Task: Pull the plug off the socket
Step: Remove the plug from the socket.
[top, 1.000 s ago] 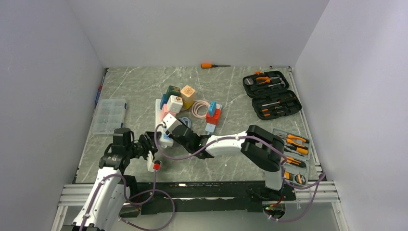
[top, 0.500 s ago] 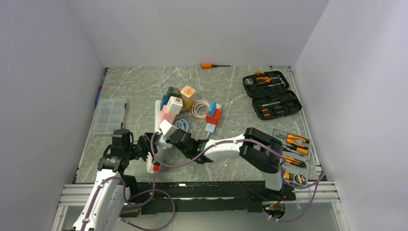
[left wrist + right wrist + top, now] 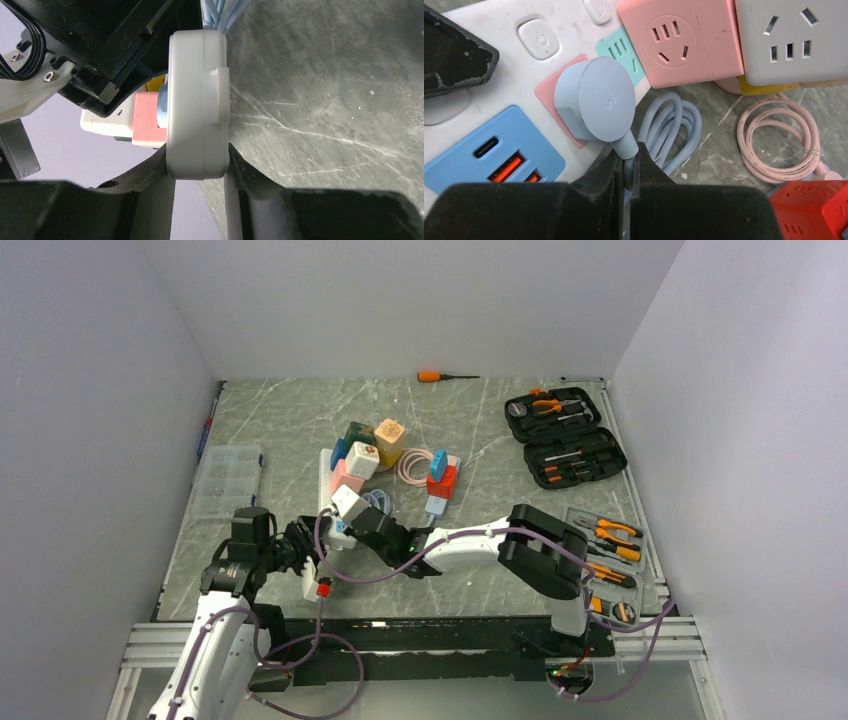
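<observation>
Pale blue plug (image 3: 599,97) sits in the pink outlet (image 3: 545,95) of the socket (image 3: 504,70) at the near left of the table (image 3: 280,420): right claw (image 3: 633,165) pinched shut on its cord neck, left claw (image 3: 197,157) clamping the socket's end; advise a straight pull along the pins, socket braced.

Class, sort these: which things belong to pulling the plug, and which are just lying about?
In the job: power strip, blue plug, left gripper, right gripper.
Lying about: pink cube socket, white cube socket, pink coiled cable, orange screwdriver, tool case.
</observation>
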`<action>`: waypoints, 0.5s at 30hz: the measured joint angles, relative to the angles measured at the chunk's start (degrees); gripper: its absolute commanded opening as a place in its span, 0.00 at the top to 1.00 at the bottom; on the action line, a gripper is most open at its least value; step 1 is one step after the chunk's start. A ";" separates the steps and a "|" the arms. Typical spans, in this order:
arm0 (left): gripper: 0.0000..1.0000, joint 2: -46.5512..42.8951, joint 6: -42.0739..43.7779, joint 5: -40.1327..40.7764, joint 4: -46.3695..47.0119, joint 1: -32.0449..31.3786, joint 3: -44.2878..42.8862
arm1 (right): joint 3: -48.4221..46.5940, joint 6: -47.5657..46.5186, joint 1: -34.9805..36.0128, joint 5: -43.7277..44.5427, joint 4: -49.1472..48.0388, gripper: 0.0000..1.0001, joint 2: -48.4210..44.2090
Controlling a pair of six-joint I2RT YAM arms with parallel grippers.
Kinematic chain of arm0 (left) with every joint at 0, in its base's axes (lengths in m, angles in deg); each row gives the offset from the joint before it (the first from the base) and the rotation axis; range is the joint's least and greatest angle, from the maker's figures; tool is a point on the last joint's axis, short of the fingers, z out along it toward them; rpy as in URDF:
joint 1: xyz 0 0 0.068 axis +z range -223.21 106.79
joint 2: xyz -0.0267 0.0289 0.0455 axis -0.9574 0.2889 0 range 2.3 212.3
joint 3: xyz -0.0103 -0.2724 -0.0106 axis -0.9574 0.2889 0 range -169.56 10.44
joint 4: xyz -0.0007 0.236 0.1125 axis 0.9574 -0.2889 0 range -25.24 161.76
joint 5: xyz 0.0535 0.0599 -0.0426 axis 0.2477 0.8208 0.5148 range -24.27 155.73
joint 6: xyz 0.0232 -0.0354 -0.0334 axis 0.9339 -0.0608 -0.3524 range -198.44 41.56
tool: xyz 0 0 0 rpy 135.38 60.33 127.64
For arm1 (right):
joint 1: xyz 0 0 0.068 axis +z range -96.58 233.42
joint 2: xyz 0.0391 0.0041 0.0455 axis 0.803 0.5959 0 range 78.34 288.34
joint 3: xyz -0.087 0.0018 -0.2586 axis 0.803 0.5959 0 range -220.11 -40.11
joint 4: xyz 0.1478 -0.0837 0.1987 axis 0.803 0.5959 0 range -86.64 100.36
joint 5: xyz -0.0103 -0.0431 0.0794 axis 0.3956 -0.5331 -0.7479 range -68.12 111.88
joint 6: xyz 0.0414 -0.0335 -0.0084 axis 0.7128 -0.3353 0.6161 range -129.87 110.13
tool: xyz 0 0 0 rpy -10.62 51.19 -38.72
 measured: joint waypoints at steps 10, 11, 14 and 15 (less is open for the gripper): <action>1.00 -0.55 0.33 0.92 -0.87 0.00 -0.20 | -0.13 2.32 -0.83 -2.23 0.22 1.00 -0.02; 1.00 -0.59 0.35 0.96 -0.92 0.00 -0.20 | -0.13 2.34 -0.87 -2.38 0.17 1.00 -0.02; 1.00 -0.68 0.33 1.07 -1.05 0.00 -0.20 | -0.13 2.14 -0.92 -2.40 -0.02 1.00 -0.02; 1.00 -0.72 0.35 1.09 -1.07 0.00 -0.20 | -0.13 1.90 -0.94 -2.40 -0.07 1.00 -0.02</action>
